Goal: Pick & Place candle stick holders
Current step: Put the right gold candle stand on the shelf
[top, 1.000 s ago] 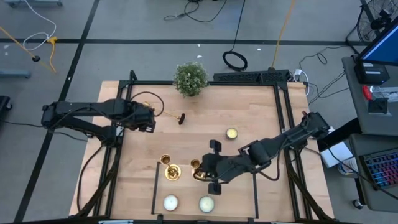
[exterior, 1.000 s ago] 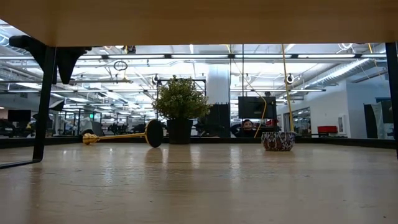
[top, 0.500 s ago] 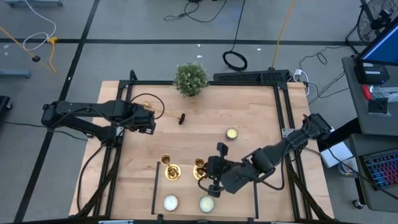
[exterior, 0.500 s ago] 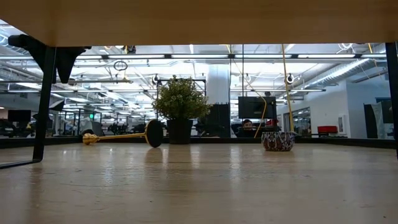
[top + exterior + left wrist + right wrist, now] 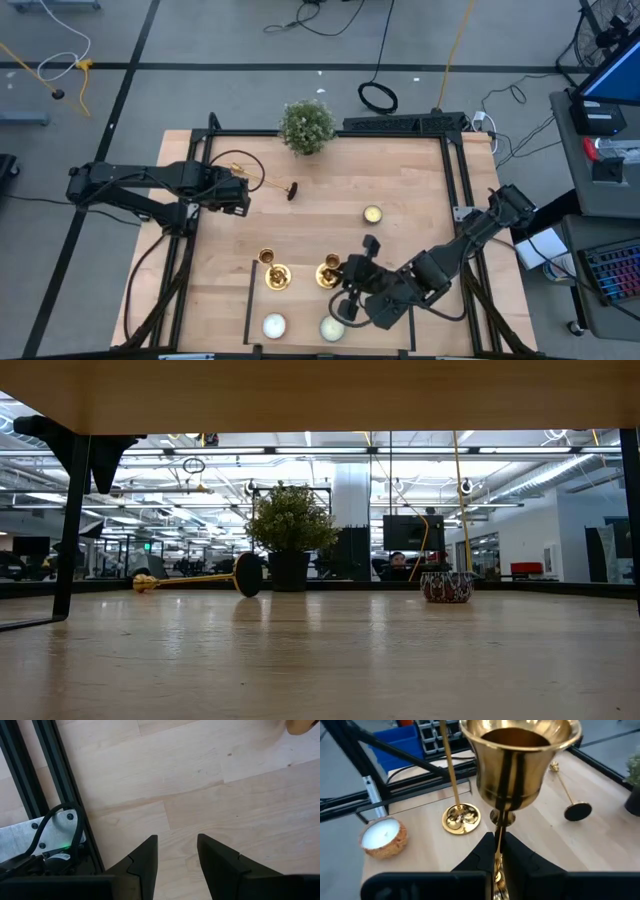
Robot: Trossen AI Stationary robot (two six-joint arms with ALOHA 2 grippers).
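Observation:
Three gold candle stick holders show. One stands upright on its round base near the table's front. One lies on its side at the far left, its dark base toward the middle. The third is in my right gripper, which is shut on it, its cup just beyond the fingertips. My left gripper hangs open over bare wood at the table's left, pointing down, touching nothing. My right gripper pinches the thin stem just below the cup between its two fingers. The fingers come from the table's right side, slanting slightly down. The cup stands above the fingertips, mouth up. The base shows beside the gripper.
A bushy potted plant stands at the far edge. A tealight sits right of centre; two more sit at the near edge, close under my right arm. A black frame rail runs along the table's left side.
My right gripper has swung a little to the right, rolling its wrist, and carried the gold candle stick holder with it, away from the standing one. The other two holders have kept their places.

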